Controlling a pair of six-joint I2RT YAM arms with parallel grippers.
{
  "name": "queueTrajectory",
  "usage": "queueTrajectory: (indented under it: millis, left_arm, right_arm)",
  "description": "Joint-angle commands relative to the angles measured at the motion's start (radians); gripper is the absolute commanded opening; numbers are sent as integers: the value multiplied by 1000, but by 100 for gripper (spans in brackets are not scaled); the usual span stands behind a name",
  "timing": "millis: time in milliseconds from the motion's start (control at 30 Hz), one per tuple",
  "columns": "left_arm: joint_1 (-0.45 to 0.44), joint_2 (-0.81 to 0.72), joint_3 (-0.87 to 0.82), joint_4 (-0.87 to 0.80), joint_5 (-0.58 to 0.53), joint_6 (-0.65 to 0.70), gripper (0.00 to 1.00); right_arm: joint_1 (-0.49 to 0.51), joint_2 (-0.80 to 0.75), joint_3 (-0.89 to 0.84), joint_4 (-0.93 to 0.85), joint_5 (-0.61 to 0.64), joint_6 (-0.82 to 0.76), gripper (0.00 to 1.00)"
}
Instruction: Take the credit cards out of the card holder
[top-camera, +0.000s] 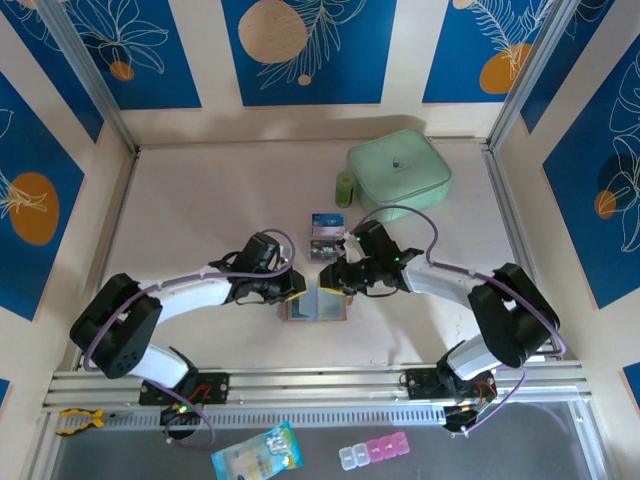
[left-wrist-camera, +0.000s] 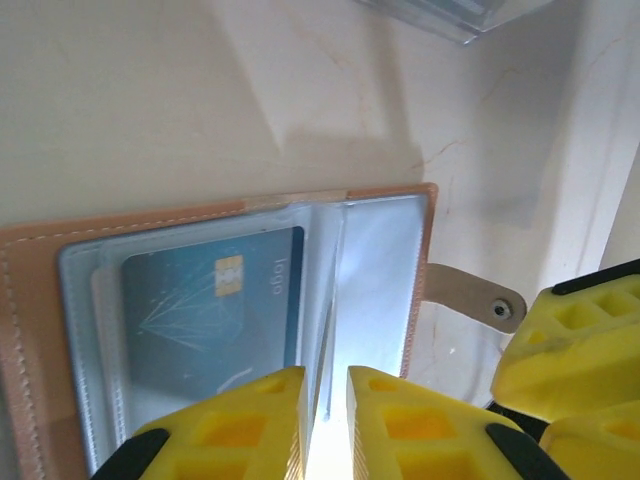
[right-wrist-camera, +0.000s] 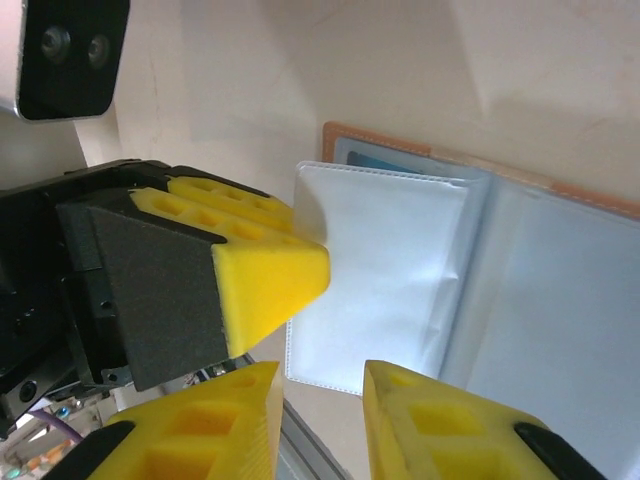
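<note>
Looking down from the top camera, you find the card holder (top-camera: 315, 308) lying open on the table (top-camera: 200, 190), near the front edge and between the two grippers. The left gripper (top-camera: 296, 290) sits at the holder's left side, and the right gripper (top-camera: 335, 280) at its upper right corner. Loose cards (top-camera: 324, 240) lie just behind the holder, near a mint-green pouch (top-camera: 400, 170) and a small green cylinder (top-camera: 344, 188).

In the left wrist view, a blue card (left-wrist-camera: 210, 310) sits inside the holder's clear left pocket. The snap tab (left-wrist-camera: 470, 297) projects from the right edge. The left gripper (left-wrist-camera: 327, 390) has its jaws nearly together, with a sleeve leaf (left-wrist-camera: 330, 290) running down into the narrow gap. You cannot tell whether the pads press on it.

In the right wrist view, the right gripper (right-wrist-camera: 320, 385) has its jaws partly apart and holds nothing. The lower edge of the pale leaf lies just beyond its fingertips.
</note>
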Motion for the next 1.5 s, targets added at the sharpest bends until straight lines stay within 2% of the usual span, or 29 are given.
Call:
queueTrajectory:
  millis: [0,600,667,767,967,1333,1467]
  left_arm:
    - [-17,2,33,-19,19,-5,17]
    - [-87,134,175,-38,49,16,18]
    - [-94,148,186,-35,50,16,20]
    - [-102,170,200,-30,52,17,32]
    - [-109,191,203,-15,58,15,40]
    - [-108,173,178,6,51,22,48]
    - [-105,149,169,-3,34,31,47]
  right_arm:
    - [-24,-41,8,-96,25,-36,28]
    - [-62,-111,-49,-118,15,-41,28]
    - [-67,-117,-52,-122,16,-45,28]
    - [-73,-126,-55,-130,14,-47,28]
    - [-74,-141,-68,-134,18,-42,29]
    - [-68,-141,-58,-144,27,-32,29]
    - [-60,-133,-50,-142,28,-30,29]
